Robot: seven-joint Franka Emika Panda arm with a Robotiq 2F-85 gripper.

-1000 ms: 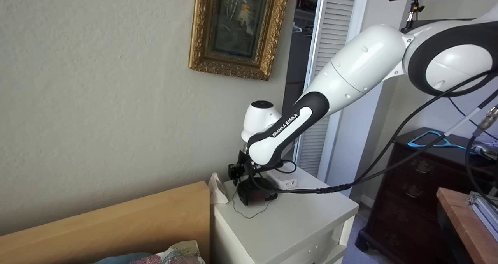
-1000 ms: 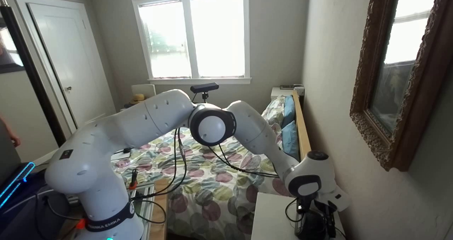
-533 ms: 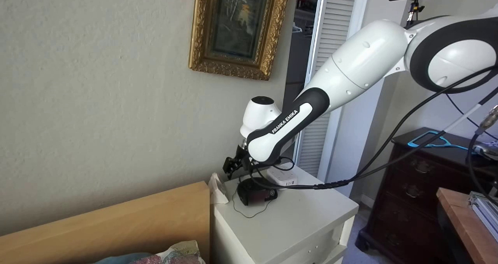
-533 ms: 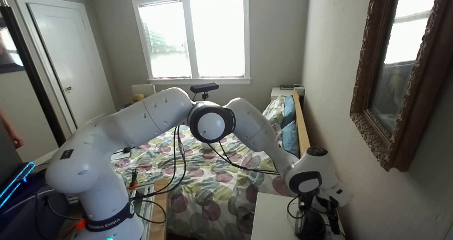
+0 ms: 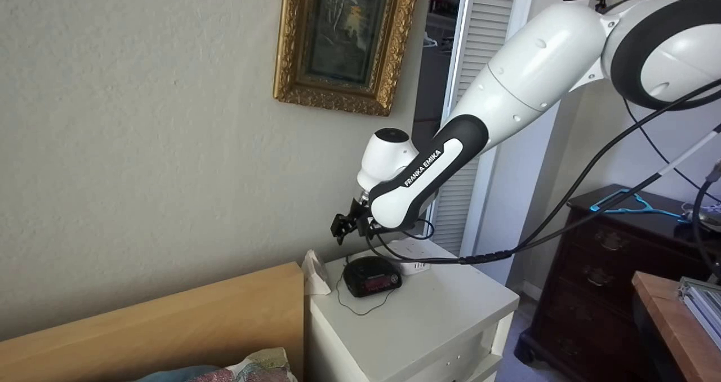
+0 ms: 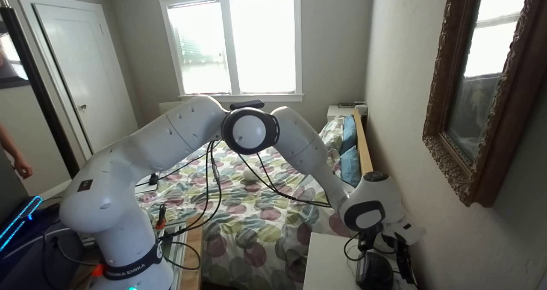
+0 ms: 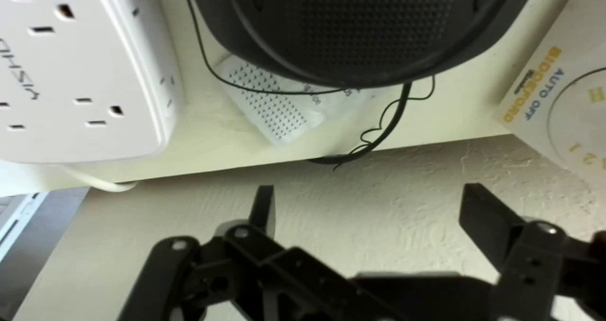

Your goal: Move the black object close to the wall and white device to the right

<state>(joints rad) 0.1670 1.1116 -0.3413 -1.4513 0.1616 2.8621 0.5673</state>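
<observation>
Black clock (image 5: pixel 369 275) — lengthwise along the wall (image 5: pixel 169 145) — display (image 5: pixel 381 282) facing away.

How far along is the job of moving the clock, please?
Done: no move can be confirmed; the clock sits beside the white device, with a gap between them in the wrist view. In hand: nothing; the gripper is open and empty, near the wall. Left: probably gripping or pushing the clock and shifting it right, unless it already stands where wanted, which I cannot tell.
</observation>
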